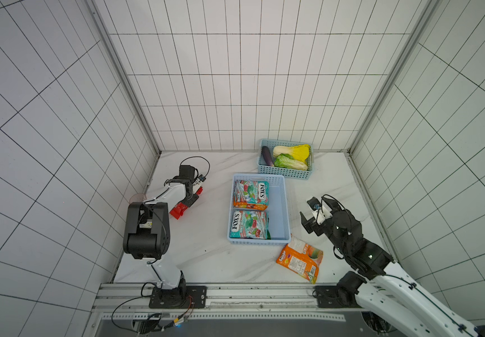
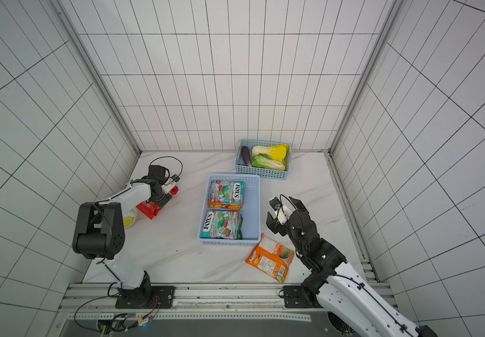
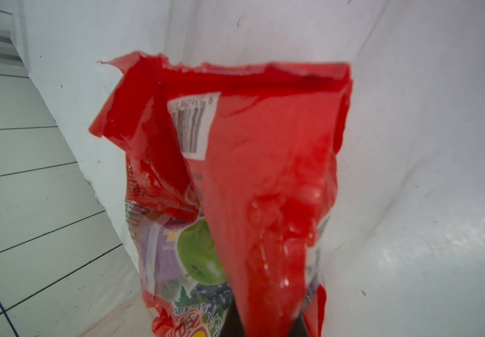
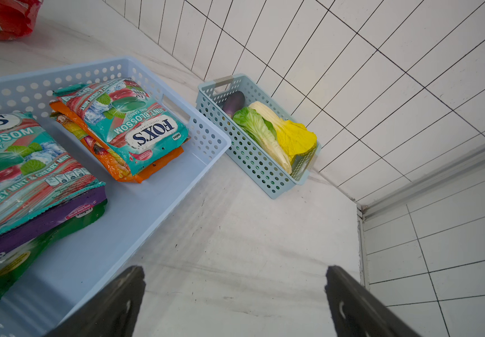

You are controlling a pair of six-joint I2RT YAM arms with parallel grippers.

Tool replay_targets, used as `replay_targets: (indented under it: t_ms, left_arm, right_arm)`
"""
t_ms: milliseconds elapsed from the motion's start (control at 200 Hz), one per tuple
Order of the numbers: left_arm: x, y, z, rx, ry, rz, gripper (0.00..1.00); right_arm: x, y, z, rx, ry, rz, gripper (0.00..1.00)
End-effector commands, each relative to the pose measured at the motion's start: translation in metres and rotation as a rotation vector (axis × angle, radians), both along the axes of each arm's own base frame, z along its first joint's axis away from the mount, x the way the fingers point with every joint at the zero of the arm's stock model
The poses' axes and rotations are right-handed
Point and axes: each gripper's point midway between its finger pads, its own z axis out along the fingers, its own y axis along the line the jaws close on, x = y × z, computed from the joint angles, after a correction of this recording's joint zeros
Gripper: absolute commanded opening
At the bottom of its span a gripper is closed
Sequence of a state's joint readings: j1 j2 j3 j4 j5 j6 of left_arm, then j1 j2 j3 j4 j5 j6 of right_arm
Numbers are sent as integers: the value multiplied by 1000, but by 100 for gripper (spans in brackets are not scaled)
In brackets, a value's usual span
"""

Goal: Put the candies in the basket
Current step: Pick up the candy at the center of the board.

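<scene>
Left fingers (image 1: 190, 201): clamped on the red bag (image 3: 264, 146), crinkled glossy film, at the worktop's (image 1: 206, 256) left edge.
Right fingers (image 4: 349, 300): spread wide, empty, just beside the basket's right wall.
Basket (image 1: 277, 213): perforated pale-blue plastic, well to the red bag's right; teal bags (image 1: 250, 192) stacked flat inside.
Orange bag (image 1: 299, 258): flat, slanted, near the basket's front corner, nearer the right arm.
Coming move, likely: carry the red bag rightward over the rim.

Bare tabletop (image 1: 212, 216) between basket (image 1: 277, 210) and red bag (image 1: 177, 210)
</scene>
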State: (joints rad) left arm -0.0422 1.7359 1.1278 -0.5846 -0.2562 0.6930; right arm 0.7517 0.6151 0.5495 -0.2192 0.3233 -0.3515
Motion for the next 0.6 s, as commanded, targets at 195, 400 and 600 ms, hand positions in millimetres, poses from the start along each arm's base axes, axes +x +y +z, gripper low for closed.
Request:
replay_targets:
  t_ms: [195, 400, 600]
  left_arm:
    - [35, -52, 106, -35, -277, -169, 0]
    - [42, -95, 169, -77, -412, -276, 0]
    - [35, -150, 211, -105, -503, -432, 0]
  right_arm:
    - [5, -11, 1, -16, -36, -55, 99]
    - [5, -12, 0, -18, -40, -59, 99]
    - [5, -14, 2, -16, -51, -66, 99]
